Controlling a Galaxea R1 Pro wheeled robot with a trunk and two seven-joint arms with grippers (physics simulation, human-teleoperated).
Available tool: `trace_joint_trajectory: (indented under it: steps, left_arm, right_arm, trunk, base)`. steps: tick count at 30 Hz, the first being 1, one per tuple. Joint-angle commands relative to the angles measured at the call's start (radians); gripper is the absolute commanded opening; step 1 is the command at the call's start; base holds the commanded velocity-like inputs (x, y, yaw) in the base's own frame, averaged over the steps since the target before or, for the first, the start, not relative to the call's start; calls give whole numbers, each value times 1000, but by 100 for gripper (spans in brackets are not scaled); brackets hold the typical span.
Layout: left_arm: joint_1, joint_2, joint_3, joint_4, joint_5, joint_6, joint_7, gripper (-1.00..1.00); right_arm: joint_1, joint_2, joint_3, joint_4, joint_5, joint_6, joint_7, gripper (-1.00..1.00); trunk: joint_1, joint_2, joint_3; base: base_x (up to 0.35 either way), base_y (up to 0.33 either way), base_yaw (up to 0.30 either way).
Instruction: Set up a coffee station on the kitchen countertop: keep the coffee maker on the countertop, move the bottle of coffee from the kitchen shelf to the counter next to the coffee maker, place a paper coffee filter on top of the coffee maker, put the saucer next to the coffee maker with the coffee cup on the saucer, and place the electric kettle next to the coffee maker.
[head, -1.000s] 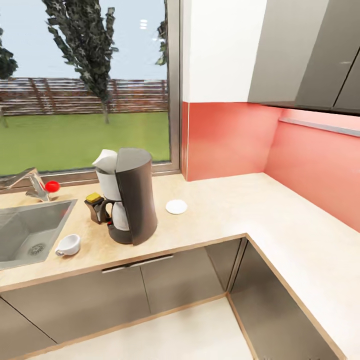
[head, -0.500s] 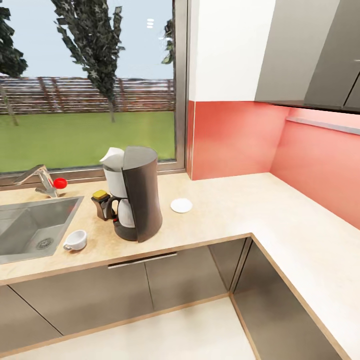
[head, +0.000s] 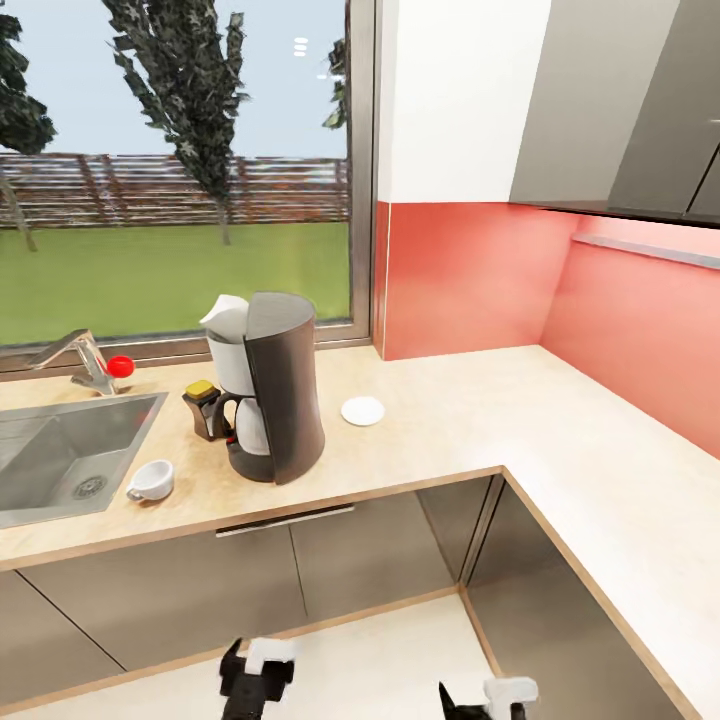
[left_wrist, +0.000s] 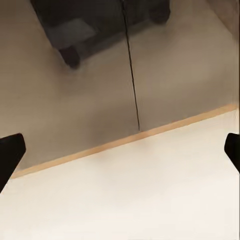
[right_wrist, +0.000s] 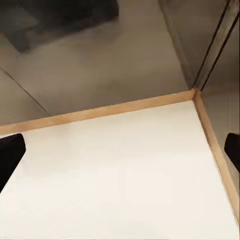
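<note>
Far above the left hand (head: 256, 672), the coffee cup (head: 152, 481)

Countertop (head: 470, 420) bare right of saucer (head: 362, 411); coffee maker (head: 270, 400) crowds bottle (head: 205, 408) near sink (head: 60, 455)

Your worktop (head: 430, 440) is pale beige wood-grain; the coffee maker (head: 268, 400) dark grey with white front; saucer (head: 362, 411) and cup (head: 152, 481) white; bottle (head: 205, 410) brown, yellow-capped; backsplash (head: 470, 275) coral red.
</note>
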Motion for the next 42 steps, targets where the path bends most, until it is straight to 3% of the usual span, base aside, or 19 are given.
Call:
trace_joint_trajectory:
  steps: [1, 6, 9, 14, 16, 20, 21, 25, 28, 32, 38, 42]
  left_arm:
    - [-6, -3, -6, -43, 1, 1, -9, 100]
    - [-15, -7, -6, -207, 4, 34, -73, 100]
    - [-16, -9, -5, -328, 7, 123, -122, 100]
    - [-17, -9, -4, -479, 15, 247, -196, 100]
    - [-18, -9, -4, -536, 27, 294, -221, 100]
    - [-21, -9, -4, -667, 100, 402, -242, 100]
    - [-26, -10, -5, -712, 131, 444, -244, 100]
    - [-36, -17, -7, -821, 190, 536, -248, 100]
    - [-58, -34, -7, -858, 228, 592, -256, 100]
    - [-104, -47, -7, -867, 265, 650, -276, 100]
    - [-223, -63, -6, -857, 318, 754, -275, 100]
    - [-273, -69, -4, -839, 325, 785, -259, 100]
  right_arm:
    - [-1, -1, 3, -71, -11, -4, -1, 100]
    - [-1, 0, 1, -330, -14, 1, -1, 100]
    - [-6, 1, -1, -479, -15, 20, -2, 100]
    - [-57, 2, -3, -573, -18, 120, -17, 100]
    - [-124, 2, -5, -587, -19, 182, -42, 100]
    - [-248, 3, -34, -593, -22, 275, -66, 100]
    - [-303, 3, -54, -591, -38, 341, -69, 100]
    - [-449, 3, -87, -585, -106, 553, -78, 100]
    - [-500, 3, -122, -586, -122, 628, -81, 100]
    - [-514, 2, -147, -586, -127, 649, -79, 100]
    - [-519, 3, -152, -582, -128, 656, -77, 100]
    - [-519, 3, -151, -577, -128, 656, -78, 100]
  trunk:
    - [1, -2, -2]
    - [1, -2, -2]
    - [1, -2, -2]
    - [1, -2, -2]
    - [1, -2, -2]
    - [1, -2, -2]
    - [1, -2, -2]
    - [1, -2, -2]
    - [1, -2, -2]
    - [1, -2, -2]
    - [1, -2, -2]
    - [1, -2, -2]
  base:
    - [0, 0, 0]
    - [0, 0, 0]
    - [0, 0, 0]
    - [0, 0, 0]
    - [0, 0, 0]
    - [0, 0, 0]
    - [0, 0, 0]
    - [0, 0, 0]
    - [0, 0, 0]
    - [0, 0, 0]
    - [0, 0, 0]
    - [0, 0, 0]
